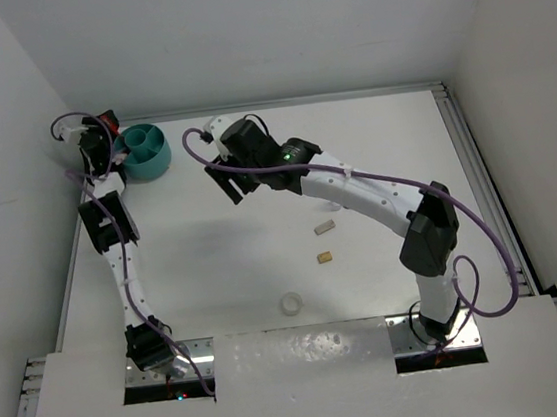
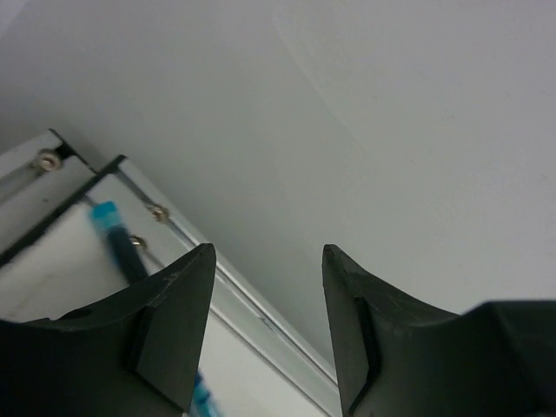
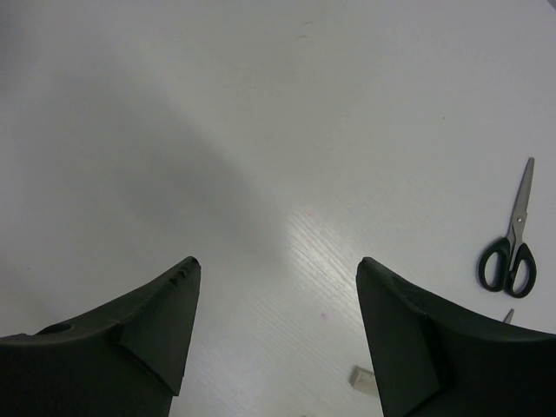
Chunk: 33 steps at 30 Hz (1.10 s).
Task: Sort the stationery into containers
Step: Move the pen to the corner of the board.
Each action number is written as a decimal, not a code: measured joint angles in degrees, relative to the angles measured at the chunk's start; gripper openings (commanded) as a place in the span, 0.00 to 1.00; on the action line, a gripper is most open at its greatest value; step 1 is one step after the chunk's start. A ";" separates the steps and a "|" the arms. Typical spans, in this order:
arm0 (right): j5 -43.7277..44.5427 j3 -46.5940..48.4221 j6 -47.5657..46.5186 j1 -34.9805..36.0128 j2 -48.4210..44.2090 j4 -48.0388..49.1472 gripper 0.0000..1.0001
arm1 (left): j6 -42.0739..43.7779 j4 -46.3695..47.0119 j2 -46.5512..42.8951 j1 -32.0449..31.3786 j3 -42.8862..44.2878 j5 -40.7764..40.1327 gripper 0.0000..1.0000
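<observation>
A white tape ring (image 1: 290, 303) is seen low in the top view on the white worktop (image 1: 216, 276), with a tan block eraser (image 1: 323, 257) above it. The right tool (image 3: 278, 339) is held apart, and black-handled scissors (image 3: 511, 252) are seen at the right of its view. At upper left, the left tool (image 2: 269, 330), likewise parted, is placed beside the round teal plastic organiser cup (image 1: 146, 150).

Smooth teal plastic cup (image 1: 156, 166), matt white table (image 1: 372, 147)

Tabletop: flat white table surface (image 1: 215, 266), matte, with a faint grain in the right wrist view.
Walls: plain white panels at the back (image 1: 268, 28), left (image 1: 8, 219) and right (image 1: 539, 108), closing in the table.
Edge rail: silver metal strip (image 1: 476, 176) along the table's right side.
Screws: small round-headed metal screws (image 2: 157, 211) set along a rail, seen in the left wrist view.
Near panel: white board (image 1: 310, 396) across the near edge, with two rectangular cut-outs.
</observation>
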 measured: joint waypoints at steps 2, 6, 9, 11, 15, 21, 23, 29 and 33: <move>0.04 0.11 -0.17 0.00 0.24 -0.28 0.72 | -0.07 0.17 0.00 -0.68 0.63 -0.20 0.50; 0.28 0.13 -0.42 0.00 0.50 -1.75 0.72 | -0.59 -0.02 0.02 -1.77 1.14 -1.55 0.50; 0.61 0.13 -0.50 0.00 0.50 -2.03 0.73 | -0.92 -1.16 0.22 -2.08 1.14 -2.45 0.50; 0.66 0.13 -0.57 0.00 0.50 -2.19 0.73 | -0.94 -1.75 0.33 -2.14 1.14 -2.80 0.50; 0.66 0.13 -0.57 0.00 0.50 -2.19 0.73 | -0.92 -2.29 0.37 -2.14 1.14 -3.26 0.50; 0.68 0.13 -0.57 0.00 0.50 -2.16 0.73 | -0.46 -2.62 0.39 -2.32 1.14 -4.02 0.50; 0.68 0.13 -0.57 0.00 0.50 -2.14 0.73 | -0.13 -2.89 0.39 -2.32 1.14 -4.09 0.50; 1.16 -0.76 -0.55 0.00 0.35 -1.25 0.73 | 0.55 -6.01 -2.43 -2.32 -1.97 -4.09 0.50; 1.68 -2.19 -0.52 0.00 0.02 -0.94 0.73 | 0.81 -8.68 -7.74 -1.97 -9.05 -4.28 0.50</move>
